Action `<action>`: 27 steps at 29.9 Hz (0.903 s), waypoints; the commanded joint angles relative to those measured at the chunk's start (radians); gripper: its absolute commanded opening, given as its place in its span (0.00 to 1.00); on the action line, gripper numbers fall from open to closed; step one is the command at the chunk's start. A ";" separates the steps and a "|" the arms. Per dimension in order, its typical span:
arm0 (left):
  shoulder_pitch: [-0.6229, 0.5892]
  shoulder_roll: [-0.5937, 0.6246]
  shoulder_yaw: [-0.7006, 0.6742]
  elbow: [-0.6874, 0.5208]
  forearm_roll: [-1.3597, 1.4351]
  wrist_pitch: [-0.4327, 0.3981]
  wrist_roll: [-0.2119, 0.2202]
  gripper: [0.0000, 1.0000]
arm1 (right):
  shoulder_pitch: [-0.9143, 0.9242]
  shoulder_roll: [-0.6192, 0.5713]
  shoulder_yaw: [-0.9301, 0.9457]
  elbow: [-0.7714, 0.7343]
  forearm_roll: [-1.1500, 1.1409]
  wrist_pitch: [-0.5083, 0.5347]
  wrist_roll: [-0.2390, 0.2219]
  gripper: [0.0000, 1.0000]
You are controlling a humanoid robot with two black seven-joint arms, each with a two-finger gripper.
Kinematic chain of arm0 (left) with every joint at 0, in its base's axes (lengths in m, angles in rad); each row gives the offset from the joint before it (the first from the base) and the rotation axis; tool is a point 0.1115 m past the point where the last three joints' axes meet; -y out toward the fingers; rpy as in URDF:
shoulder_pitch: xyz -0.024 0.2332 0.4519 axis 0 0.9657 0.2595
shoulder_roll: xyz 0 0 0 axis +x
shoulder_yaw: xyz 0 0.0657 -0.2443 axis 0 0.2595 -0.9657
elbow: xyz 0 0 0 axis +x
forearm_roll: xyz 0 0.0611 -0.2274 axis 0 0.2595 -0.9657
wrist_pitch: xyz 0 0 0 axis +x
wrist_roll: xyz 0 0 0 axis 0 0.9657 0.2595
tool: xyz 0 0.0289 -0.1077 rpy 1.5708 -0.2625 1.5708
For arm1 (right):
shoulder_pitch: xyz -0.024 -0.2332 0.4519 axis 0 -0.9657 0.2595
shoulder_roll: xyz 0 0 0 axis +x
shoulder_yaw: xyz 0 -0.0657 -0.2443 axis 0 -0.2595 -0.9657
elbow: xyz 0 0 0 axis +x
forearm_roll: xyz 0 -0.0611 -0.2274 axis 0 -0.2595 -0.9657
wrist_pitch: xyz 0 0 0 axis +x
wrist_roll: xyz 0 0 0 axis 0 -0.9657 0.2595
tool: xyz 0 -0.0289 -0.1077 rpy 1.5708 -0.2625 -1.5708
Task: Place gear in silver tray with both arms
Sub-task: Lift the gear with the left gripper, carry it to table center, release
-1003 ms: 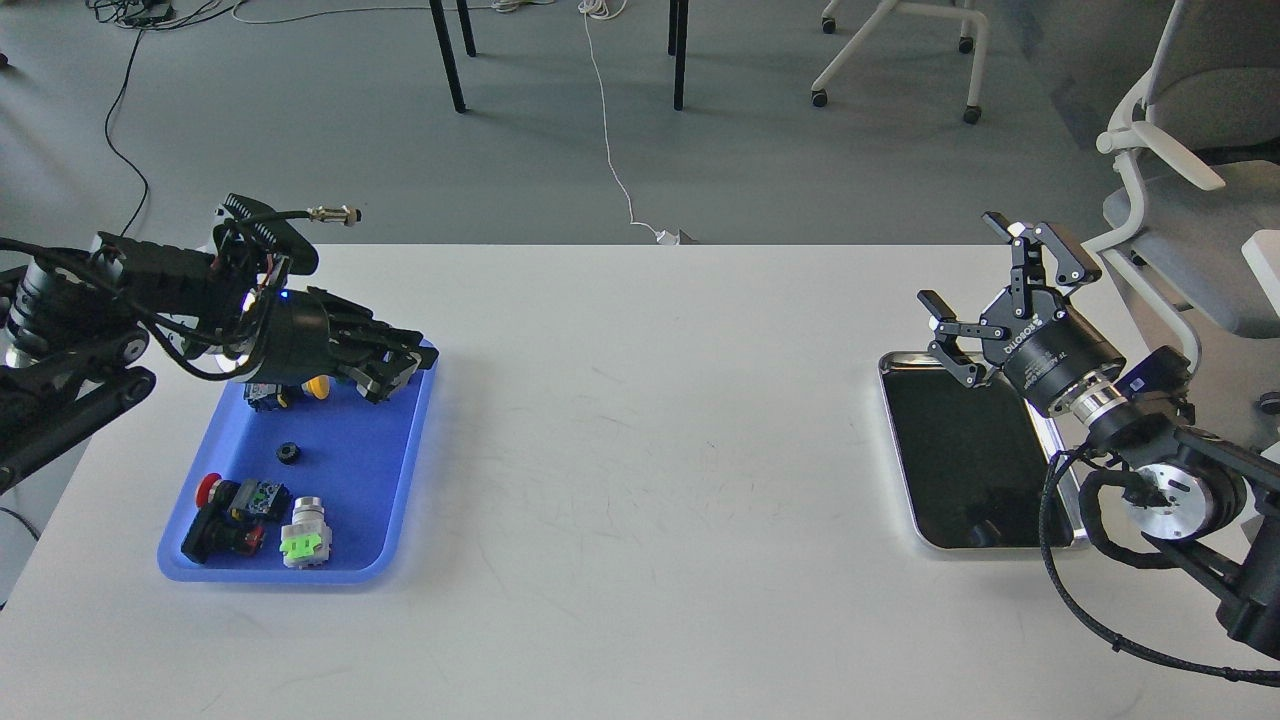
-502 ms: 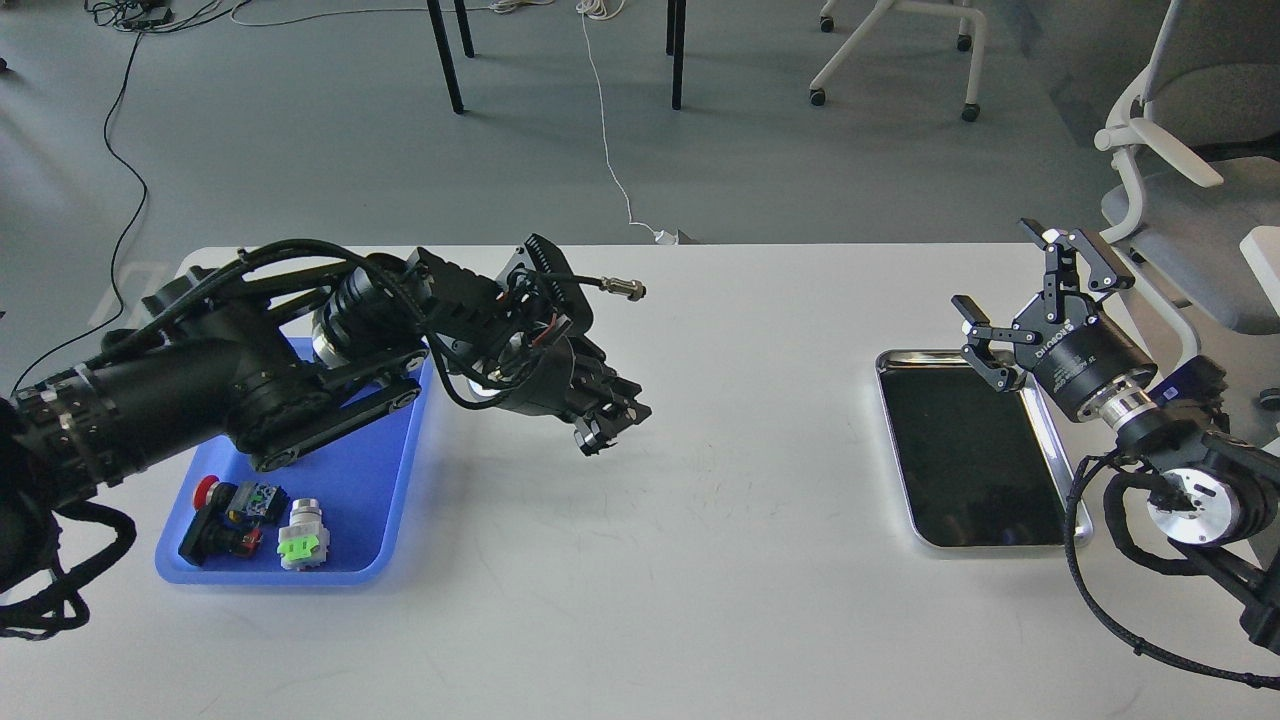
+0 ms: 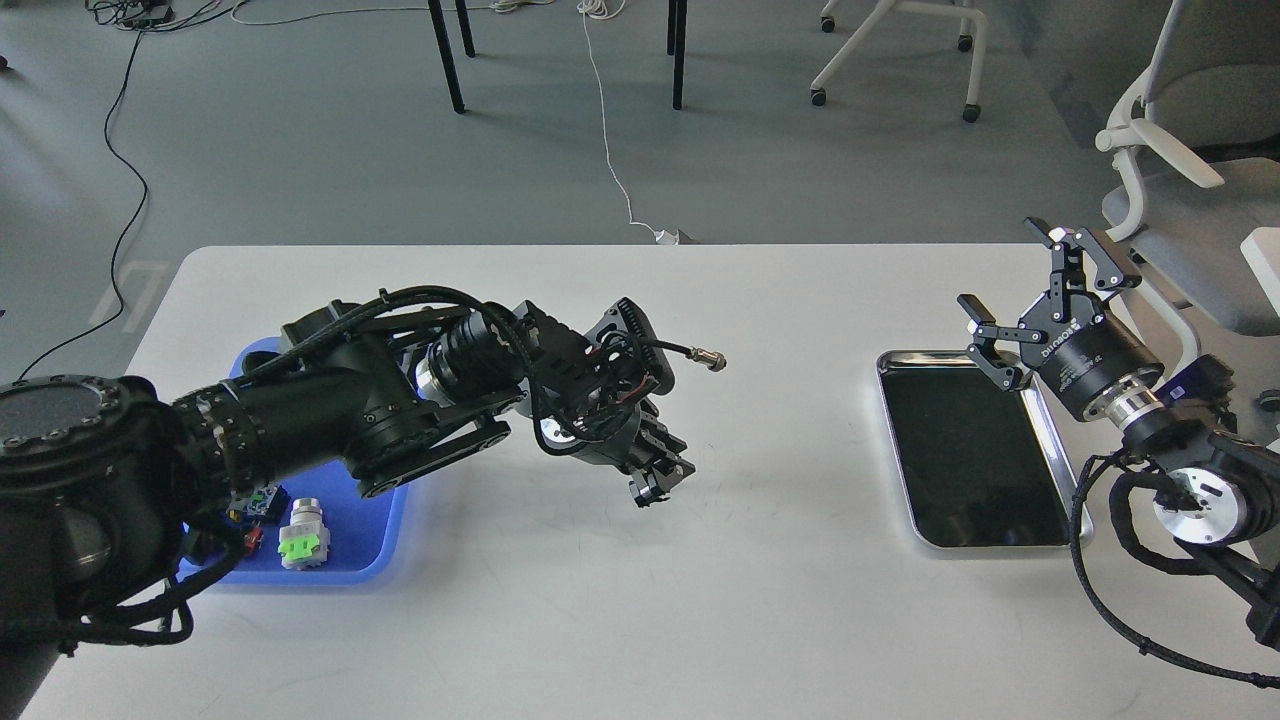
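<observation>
Left gripper [image 3: 662,478]: fingers drawn together, whether clamped on the gear cannot be told; no gear is visible. It hangs above the white surface [image 3: 640,600], well left of the silver tray [image 3: 1062,540]. The tray's long axis runs near-to-far. Right gripper [image 3: 1035,290]: fingers [image 3: 985,365] spread apart, empty, over the tray's far edge, much nearer.

Even, bright overhead light fills my view. The white desk [image 3: 640,560] shows soft, faint shadows under my arms. The silver tray [image 3: 975,450] mirrors darkly, its rim glinting. Focus is sharp throughout; nothing is blurred.
</observation>
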 commanded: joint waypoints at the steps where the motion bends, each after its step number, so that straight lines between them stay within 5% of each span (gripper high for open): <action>1: 0.009 -0.004 0.003 0.000 0.001 0.000 0.000 0.16 | 0.002 0.000 -0.002 0.000 0.000 0.000 0.000 0.99; 12: 0.013 -0.006 0.029 0.023 0.001 0.002 0.000 0.30 | 0.002 0.002 -0.002 0.001 -0.002 0.000 0.000 0.99; 17: 0.010 -0.006 0.027 0.022 -0.008 0.004 0.000 0.71 | 0.003 0.000 0.000 0.001 -0.002 0.000 0.000 0.99; 23: 0.003 0.016 -0.008 0.002 -0.042 0.050 0.000 0.82 | 0.003 -0.009 -0.015 0.009 -0.017 0.015 0.000 0.99; 27: 0.007 0.118 -0.154 -0.067 -0.343 0.108 0.000 0.94 | 0.034 -0.044 -0.020 0.015 -0.084 0.041 0.000 0.99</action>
